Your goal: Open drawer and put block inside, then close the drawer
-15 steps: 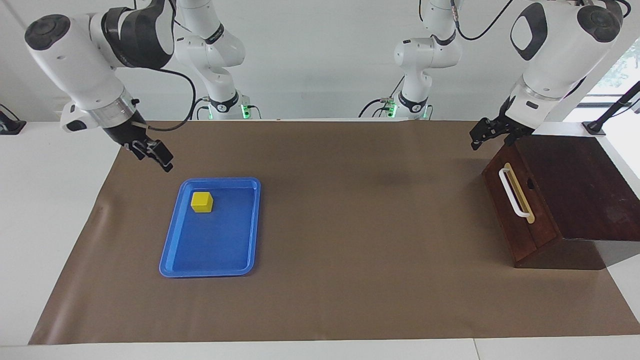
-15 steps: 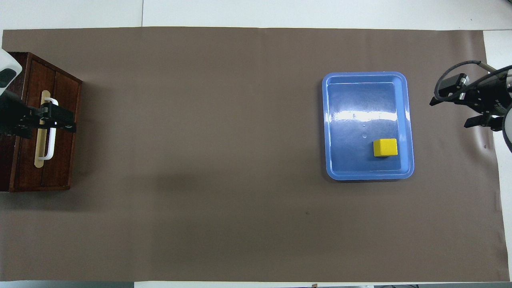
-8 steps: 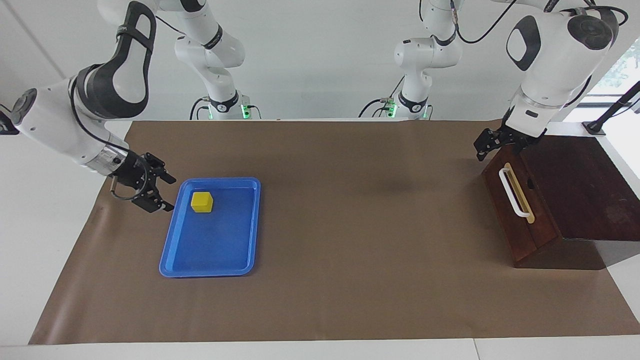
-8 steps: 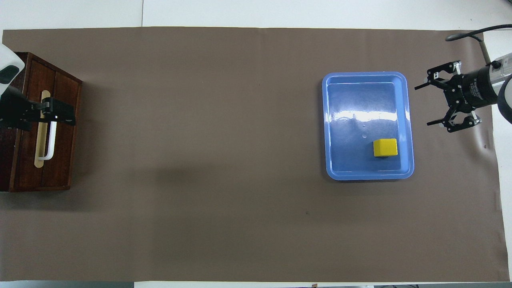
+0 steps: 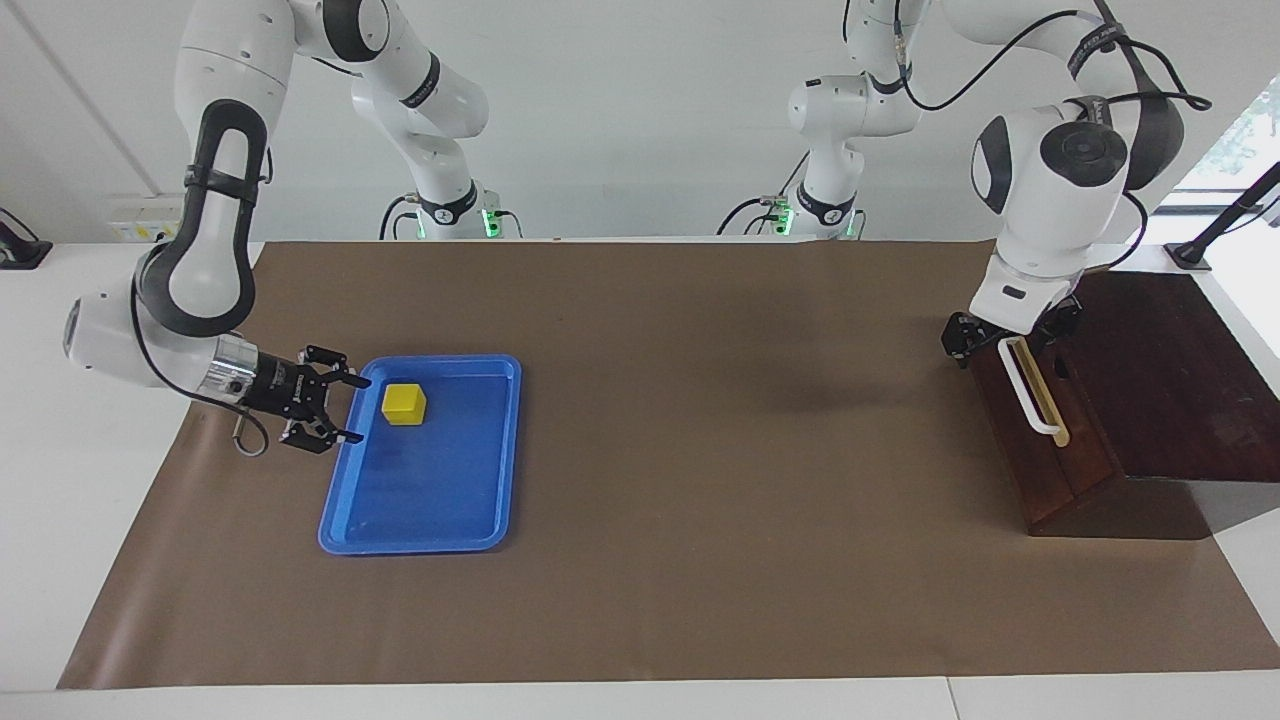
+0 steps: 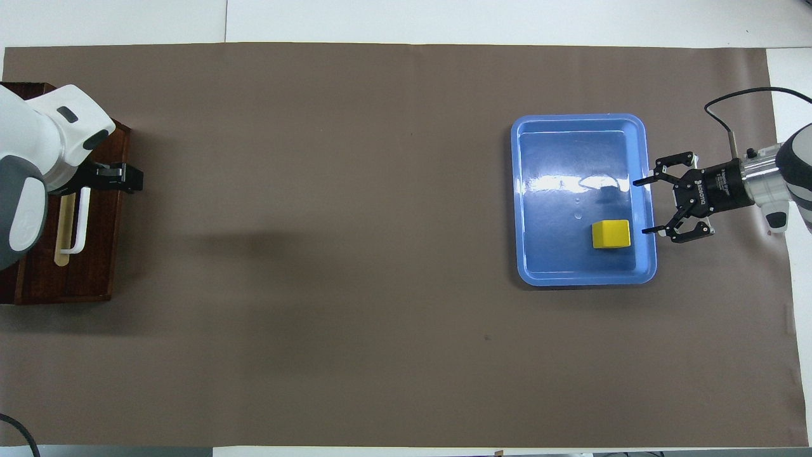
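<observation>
The drawer [image 5: 1040,420] at the left arm's end of the desk [image 5: 700,400] is shut, with the open, empty left claw [image 5: 962,338] by its handle. The block [image 5: 404,403] sits in the blue tray [image 5: 420,520]; the right claw [image 5: 345,410], open and empty, is just beside it. No step is done yet.

So the tabletop [image 5: 700,600] has a tray [image 5: 470,520] toward the right arm's end, and the block [image 5: 404,403] sits in it, in the part nearer the robots. The right gripper [image 5: 348,410] is low at the tray's rim, jaws spread wide and pointing at the block, which lies just ahead of them, untouched. The drawer [image 5: 1040,470] is at the left arm's end, closed. The left gripper [image 5: 960,340], jaws apart, is by the handle [image 5: 1030,395] end nearer the robots.
</observation>
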`<state>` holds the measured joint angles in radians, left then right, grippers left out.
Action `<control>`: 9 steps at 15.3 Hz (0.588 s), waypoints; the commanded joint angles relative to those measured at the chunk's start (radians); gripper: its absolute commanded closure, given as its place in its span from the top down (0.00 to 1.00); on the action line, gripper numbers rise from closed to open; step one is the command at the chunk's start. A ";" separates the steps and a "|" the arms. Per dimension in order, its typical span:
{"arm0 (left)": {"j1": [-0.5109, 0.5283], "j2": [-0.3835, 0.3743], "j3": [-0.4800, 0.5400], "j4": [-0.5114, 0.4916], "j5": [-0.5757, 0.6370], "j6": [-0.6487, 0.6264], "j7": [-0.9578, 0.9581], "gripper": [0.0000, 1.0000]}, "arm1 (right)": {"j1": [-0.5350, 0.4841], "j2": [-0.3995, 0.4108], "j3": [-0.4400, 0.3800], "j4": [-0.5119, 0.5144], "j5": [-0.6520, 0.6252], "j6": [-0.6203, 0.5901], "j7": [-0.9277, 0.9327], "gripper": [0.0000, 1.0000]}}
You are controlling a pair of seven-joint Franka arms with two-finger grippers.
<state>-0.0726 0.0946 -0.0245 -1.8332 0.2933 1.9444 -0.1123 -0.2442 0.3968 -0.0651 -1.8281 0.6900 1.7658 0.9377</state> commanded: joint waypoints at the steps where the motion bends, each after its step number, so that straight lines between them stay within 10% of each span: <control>1: -0.007 0.019 0.015 -0.044 0.047 0.086 0.002 1.00 | -0.017 -0.035 0.008 -0.053 0.036 -0.002 -0.054 0.96; 9: -0.004 0.060 0.051 -0.103 0.127 0.222 0.002 1.00 | -0.020 -0.073 0.007 -0.174 0.094 0.035 -0.163 0.96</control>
<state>-0.0720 0.1514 0.0141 -1.9199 0.3912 2.1286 -0.1123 -0.2467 0.3658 -0.0656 -1.9445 0.7539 1.7801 0.8208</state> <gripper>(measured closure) 0.000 0.040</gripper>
